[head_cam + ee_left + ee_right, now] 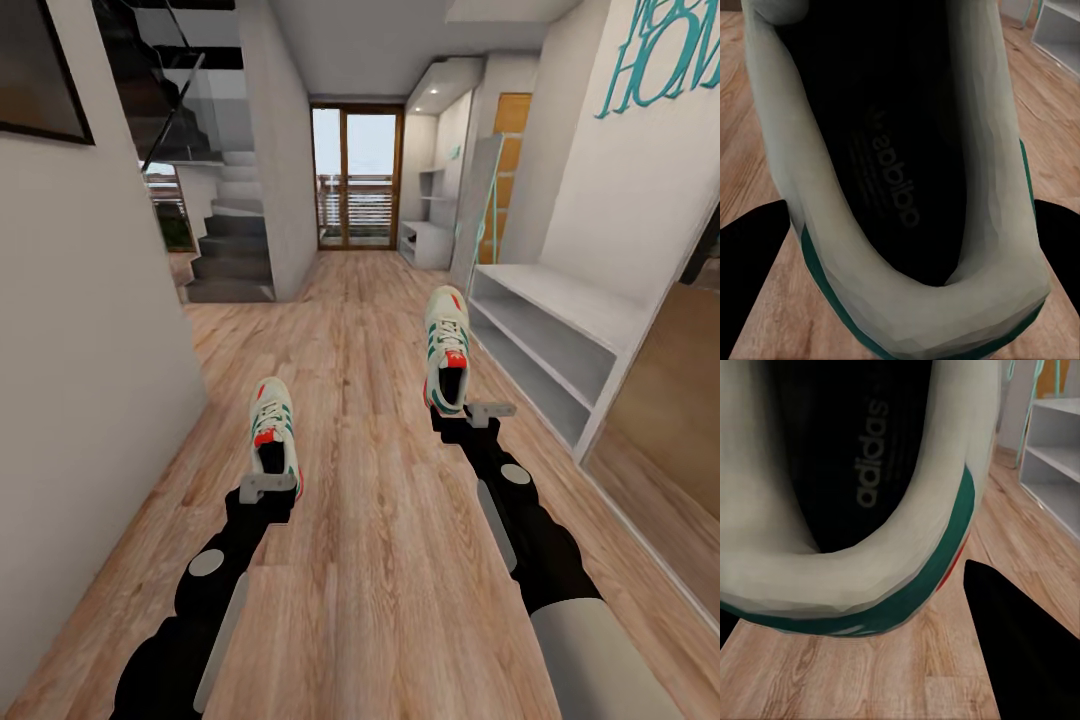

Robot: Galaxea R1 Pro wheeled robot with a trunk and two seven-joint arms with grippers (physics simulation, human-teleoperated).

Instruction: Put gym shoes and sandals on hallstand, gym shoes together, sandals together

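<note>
A corridor is stretching ahead over the wood-plank floor (350, 560), ending at a glazed door (355, 180). A dark staircase (232, 250) is rising along the floor's left side behind a grey wall (80, 380), and the light grey shoe rack (560, 345) is standing along the floor's right edge, its two open compartments facing the corridor. Past the rack, a leaning grey panel (478, 210) is narrowing the passage.

The left gripper (267, 487) is pinching the heel of one gym shoe (274, 428), toe pointing down the corridor; in the left wrist view the dark fingers (750, 247) are flanking the shoe's collar (907, 300). The right gripper (478, 412) is clamping the heel of the other gym shoe (446, 345), carried farther forward, just left of the rack in the head view; its dark finger (1020, 637) is sitting against the green-striped heel (892, 600).
</note>
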